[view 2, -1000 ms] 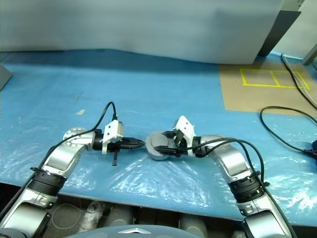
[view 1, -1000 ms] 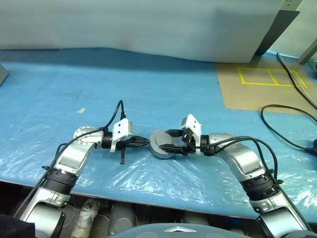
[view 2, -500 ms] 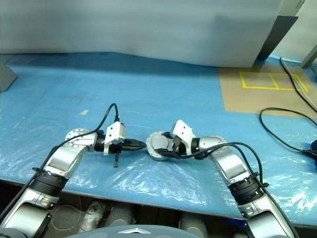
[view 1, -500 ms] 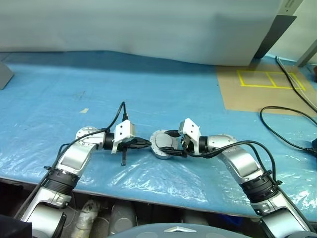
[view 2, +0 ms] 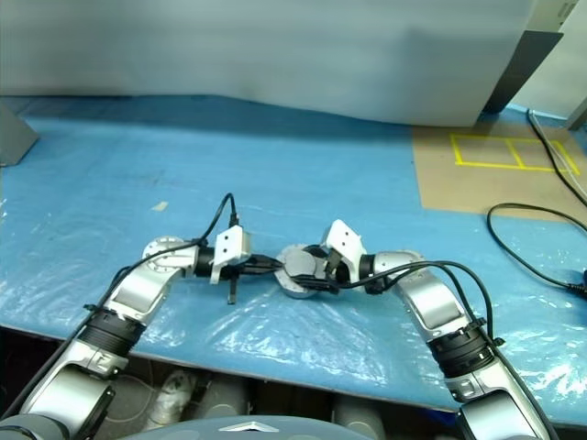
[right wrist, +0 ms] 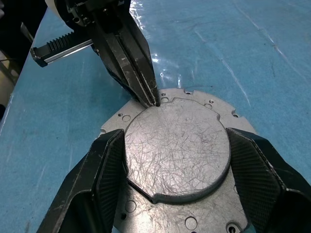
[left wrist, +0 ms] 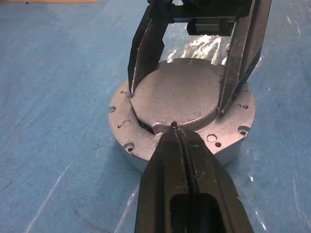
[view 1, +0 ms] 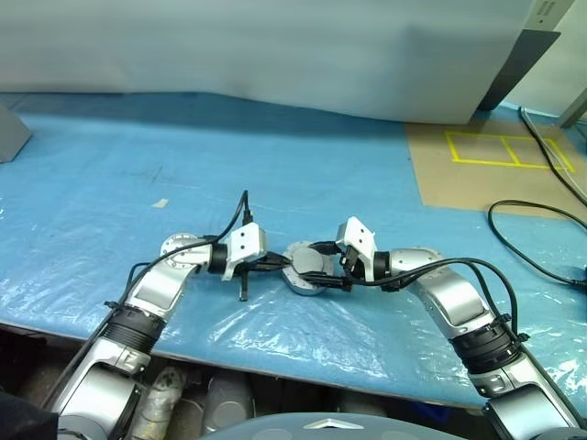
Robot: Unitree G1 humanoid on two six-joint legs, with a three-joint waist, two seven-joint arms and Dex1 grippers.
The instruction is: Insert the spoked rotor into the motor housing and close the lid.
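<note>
The motor housing (view 1: 295,280), a round silver puck, lies smooth face up on the blue plastic sheet. A round scratched lid (left wrist: 177,94) sits on it, slightly raised at one edge. My right gripper (view 1: 317,266) is shut on the lid, with one finger (right wrist: 104,170) pressed against each side. My left gripper (left wrist: 175,127) is shut, and its tip touches the lid's rim from the opposite side. The same left gripper (right wrist: 148,94) shows in the right wrist view. The spoked rotor is hidden.
A brown board with yellow tape lines (view 1: 486,170) lies at the back right, with black cables (view 1: 532,238) trailing beside it. A grey object (view 1: 11,142) sits at the far left edge. A scrap of tape (view 1: 160,203) lies behind my left arm. The table's front edge (view 1: 275,362) runs close below.
My left gripper has edged right toward the housing, and its tip is now at the lid's rim. The right gripper has kept its grip. The head view has shifted slightly.
</note>
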